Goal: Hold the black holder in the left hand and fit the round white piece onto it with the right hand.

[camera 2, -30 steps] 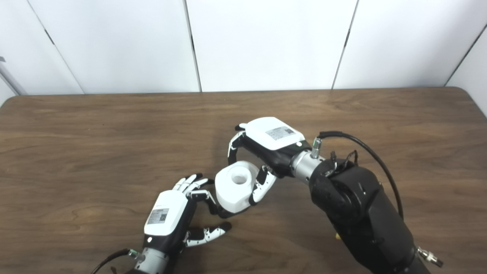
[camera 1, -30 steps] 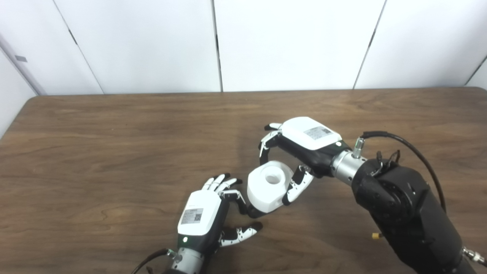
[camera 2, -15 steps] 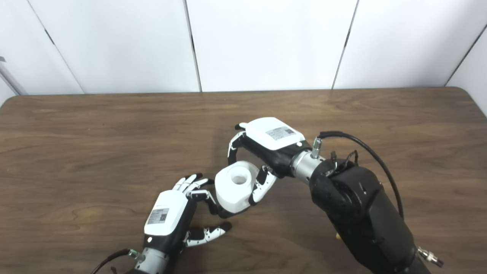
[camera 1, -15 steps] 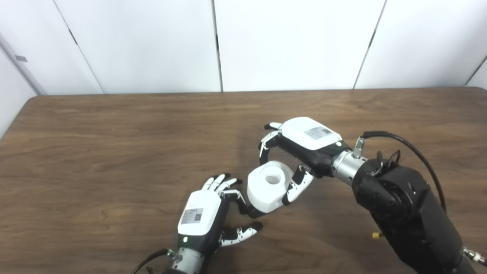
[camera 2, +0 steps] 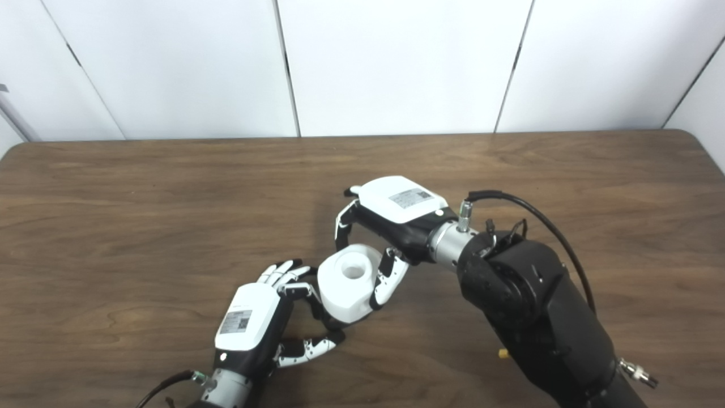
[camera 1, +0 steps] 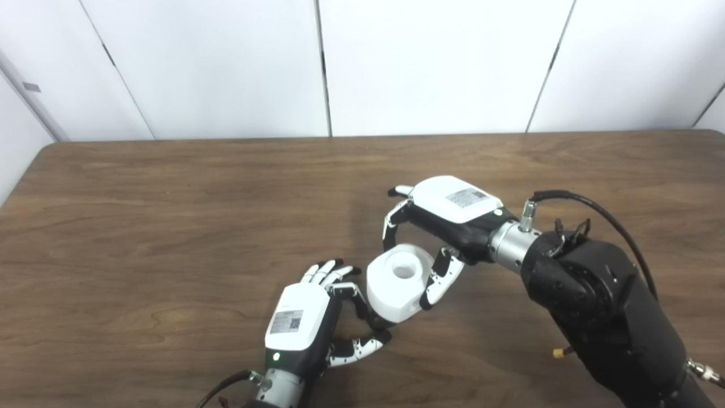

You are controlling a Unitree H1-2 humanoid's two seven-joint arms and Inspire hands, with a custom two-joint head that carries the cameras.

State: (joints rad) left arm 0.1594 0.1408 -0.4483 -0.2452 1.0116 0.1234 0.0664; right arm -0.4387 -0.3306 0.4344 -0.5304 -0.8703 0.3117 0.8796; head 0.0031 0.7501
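Observation:
The round white piece (camera 1: 399, 280), with a hole in its top, is pinched between the fingers and thumb of my right hand (camera 1: 447, 218), which reaches in from the right and is shut on it. The piece sits tilted on the black holder (camera 1: 378, 323), of which only a dark sliver shows under its lower edge. My left hand (camera 1: 297, 323) lies low at the bottom centre, its fingers and thumb curled around that dark part, close under the white piece. Most of the holder is hidden.
The brown wooden table (camera 1: 170, 215) ends at white wall panels behind. My bulky black right forearm (camera 1: 600, 306) with its looping cable covers the right front area. A small yellow bit (camera 1: 559, 352) lies beside that forearm.
My right hand has moved slightly left and towards me with the white piece, bringing it closer to the left hand. The left thumb has stayed where it was.

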